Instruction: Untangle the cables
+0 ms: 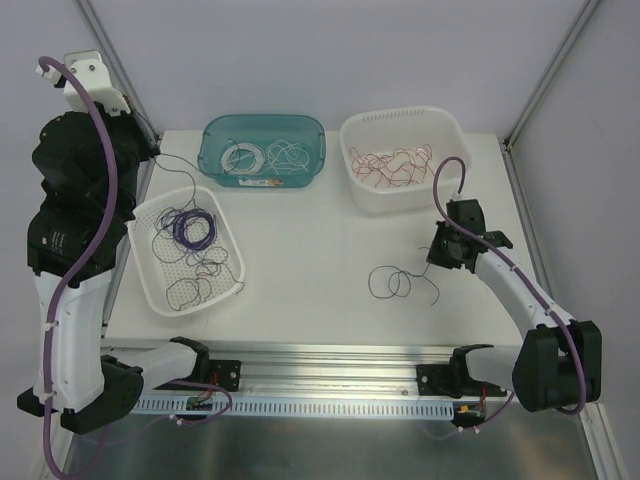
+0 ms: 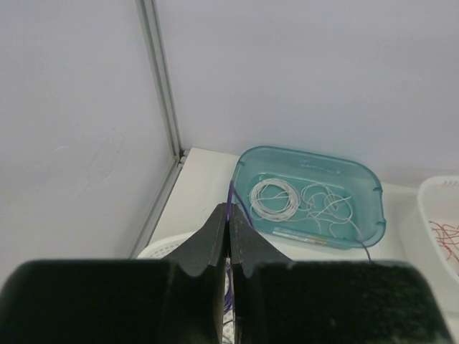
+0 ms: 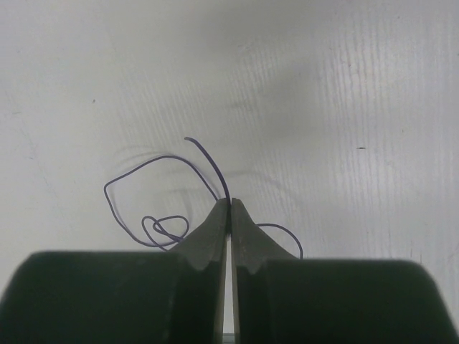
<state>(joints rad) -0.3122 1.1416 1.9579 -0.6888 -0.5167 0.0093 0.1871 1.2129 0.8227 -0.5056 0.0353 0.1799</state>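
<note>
Sorted wires lie in three containers. Dark purple wires (image 1: 190, 232) lie in a perforated white basket (image 1: 232, 290) at the left. White wires (image 1: 262, 155) lie in a teal bin (image 1: 212, 135), and red wires (image 1: 395, 165) in a white bin (image 1: 352, 135). My left gripper (image 1: 152, 150) is raised at the back left, shut on a purple wire (image 2: 234, 197) that hangs down toward the basket. My right gripper (image 1: 437, 256) is low over the table, shut on a loose purple wire (image 1: 398, 282) that curls in loops on the table (image 3: 143, 208).
The teal bin (image 2: 366, 188) with its white coil (image 2: 274, 198) shows ahead in the left wrist view, and the edge of the red-wire bin (image 2: 430, 197) is at the right. A metal frame post (image 2: 161, 93) and a wall stand close to the left arm. A rail (image 1: 330, 355) runs along the table's near edge.
</note>
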